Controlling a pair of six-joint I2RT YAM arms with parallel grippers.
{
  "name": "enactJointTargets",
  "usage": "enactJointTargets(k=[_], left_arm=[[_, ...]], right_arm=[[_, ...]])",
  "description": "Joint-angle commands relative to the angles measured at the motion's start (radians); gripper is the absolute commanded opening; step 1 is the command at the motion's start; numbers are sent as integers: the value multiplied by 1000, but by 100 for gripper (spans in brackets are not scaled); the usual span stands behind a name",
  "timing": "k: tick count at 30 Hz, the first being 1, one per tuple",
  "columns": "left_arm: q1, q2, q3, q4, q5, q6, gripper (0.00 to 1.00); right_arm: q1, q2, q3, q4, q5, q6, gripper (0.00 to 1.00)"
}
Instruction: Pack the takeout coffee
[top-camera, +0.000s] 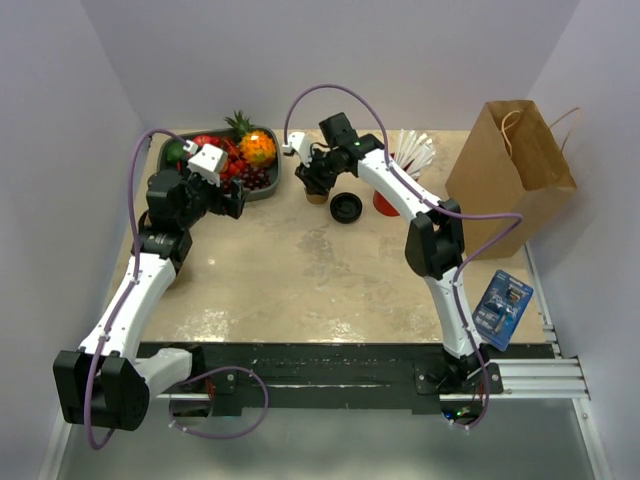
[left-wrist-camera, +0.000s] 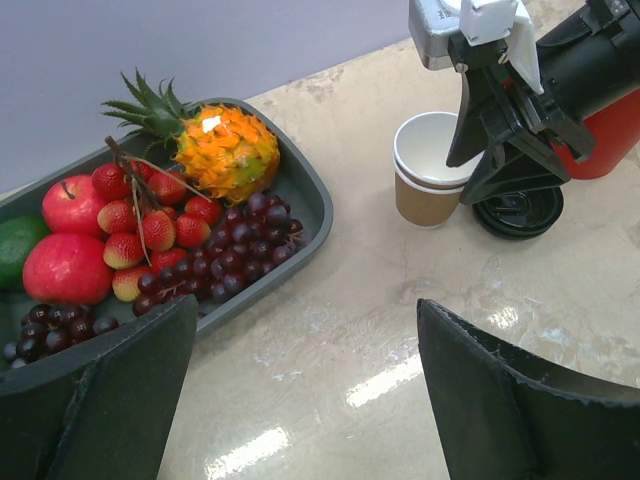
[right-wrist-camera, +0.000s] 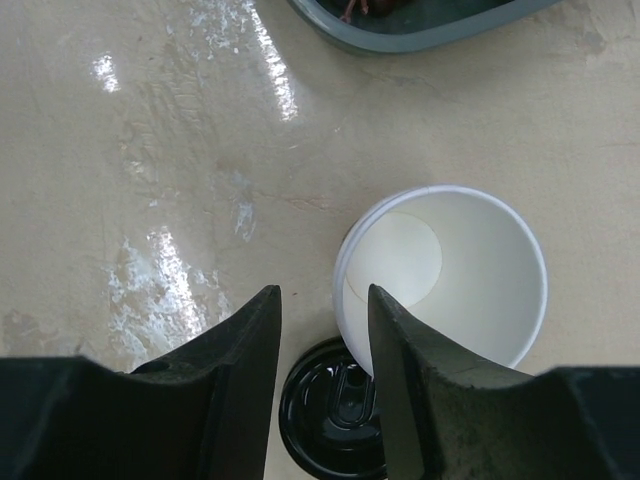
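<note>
A small white paper cup with a tan band (top-camera: 317, 195) stands open near the back of the table. It also shows in the left wrist view (left-wrist-camera: 432, 170) and the right wrist view (right-wrist-camera: 450, 270). Its round black lid (top-camera: 346, 208) lies flat on the table just beside it (left-wrist-camera: 520, 212) (right-wrist-camera: 335, 410). My right gripper (top-camera: 320, 180) hovers over the cup and lid, partly closed, with one finger over the cup's rim and the lid below the gap. My left gripper (top-camera: 238, 203) is open and empty (left-wrist-camera: 305, 400) above bare table, beside the fruit tray.
A grey tray (top-camera: 268, 190) of fruit sits at the back left (left-wrist-camera: 300, 190). A red cup (top-camera: 385, 205) with white straws stands to the right of the lid. A brown paper bag (top-camera: 510, 165) stands upright at the back right. A blue packet (top-camera: 503, 305) lies at the right edge.
</note>
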Motion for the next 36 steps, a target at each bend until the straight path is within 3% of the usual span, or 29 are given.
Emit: enactJointTargets(k=[1,19,36], left_arm=[[2,-17,-10,44,16,-15,95],[13,3,-12,64,13,-17,95],[16,16,-13,78,20,-24,95]], right_arm=[[6,-4,45,35,26,-4,42],[6,48,96,36,48,-15,35],[6,40,99,35,46,-21,20]])
